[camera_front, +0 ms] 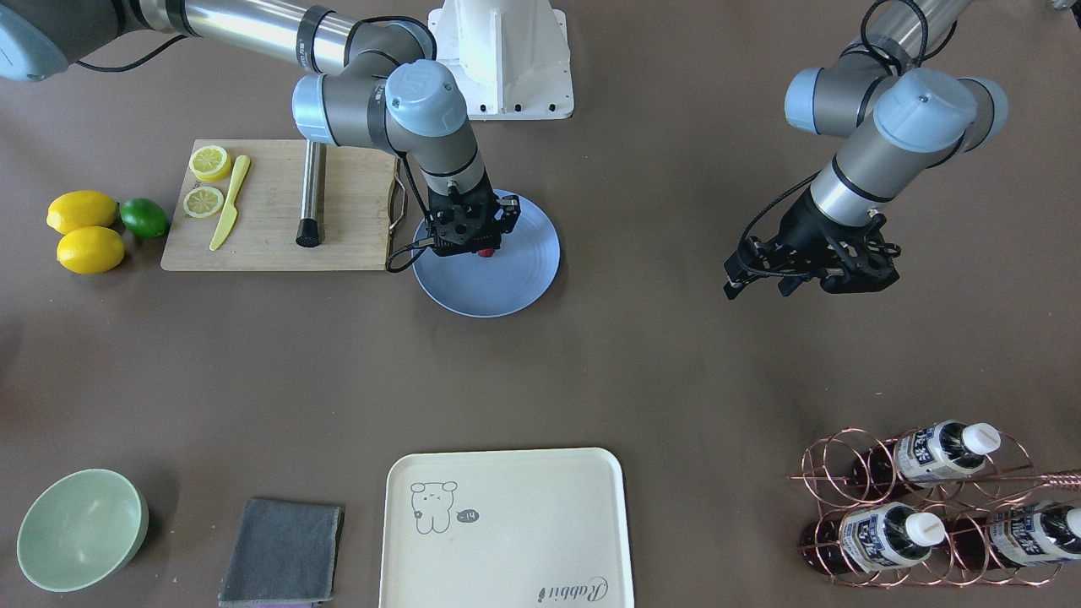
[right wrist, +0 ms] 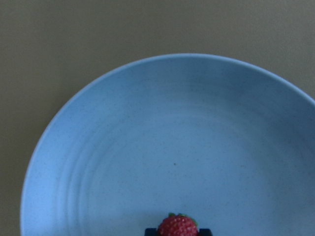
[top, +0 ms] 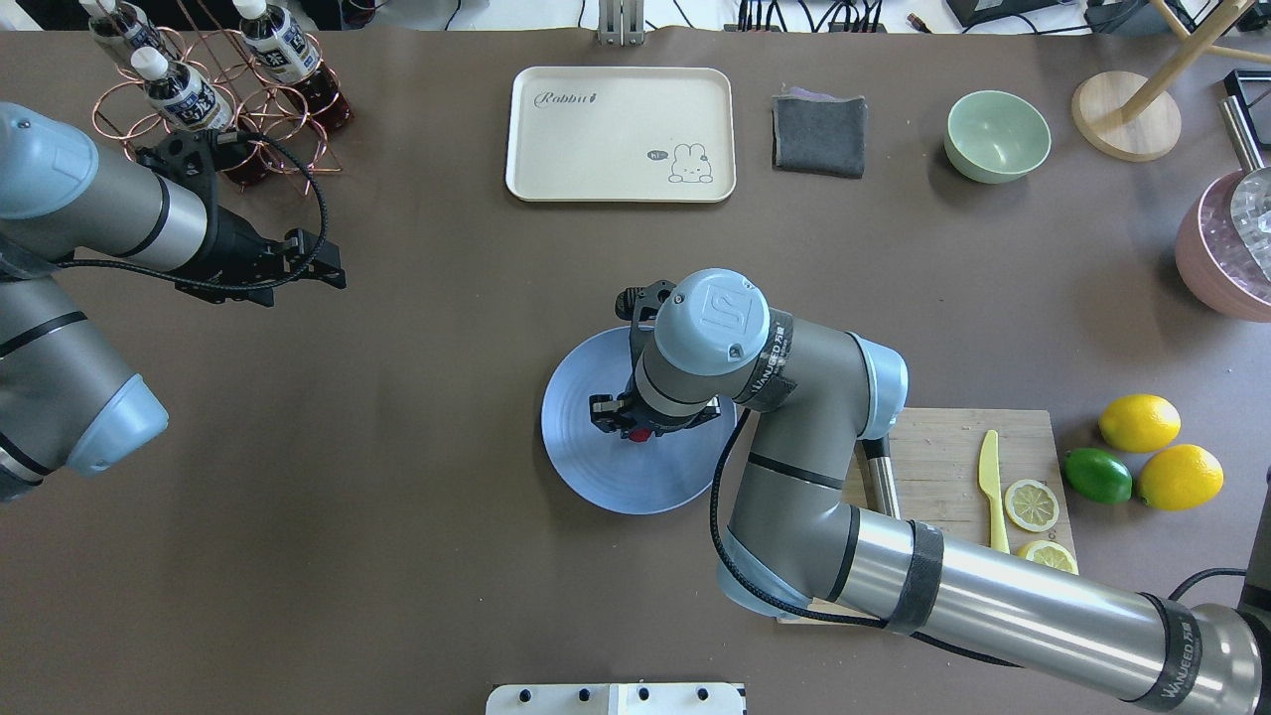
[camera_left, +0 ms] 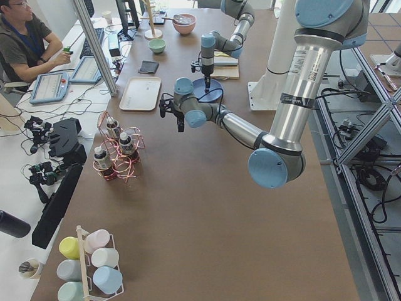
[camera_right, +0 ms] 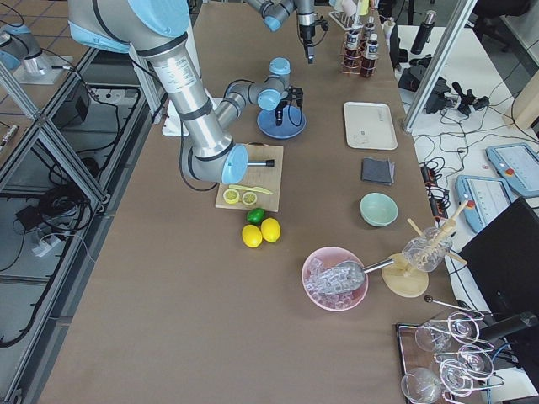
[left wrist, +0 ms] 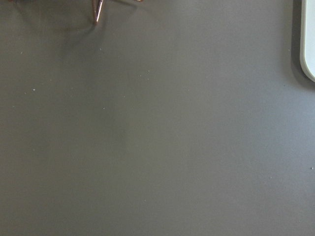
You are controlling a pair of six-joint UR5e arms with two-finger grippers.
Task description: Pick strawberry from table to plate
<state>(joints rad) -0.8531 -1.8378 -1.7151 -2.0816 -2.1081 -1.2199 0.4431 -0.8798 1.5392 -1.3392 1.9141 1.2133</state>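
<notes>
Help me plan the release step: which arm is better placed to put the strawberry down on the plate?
Right. Its end effector grips the strawberry over the plate. The left end effector hangs open above the bare table, well away from the plate.

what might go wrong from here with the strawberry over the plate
1. The right hand grips the strawberry over the middle of the plate; it is held low. Even dropped from there, the round berry may roll off the shallow plate.
2. The bumpy berry might cling to a finger and lift away.
3. The right arm crosses above the metal cylinder on the cutting board; a low retreat might knock it.
</notes>
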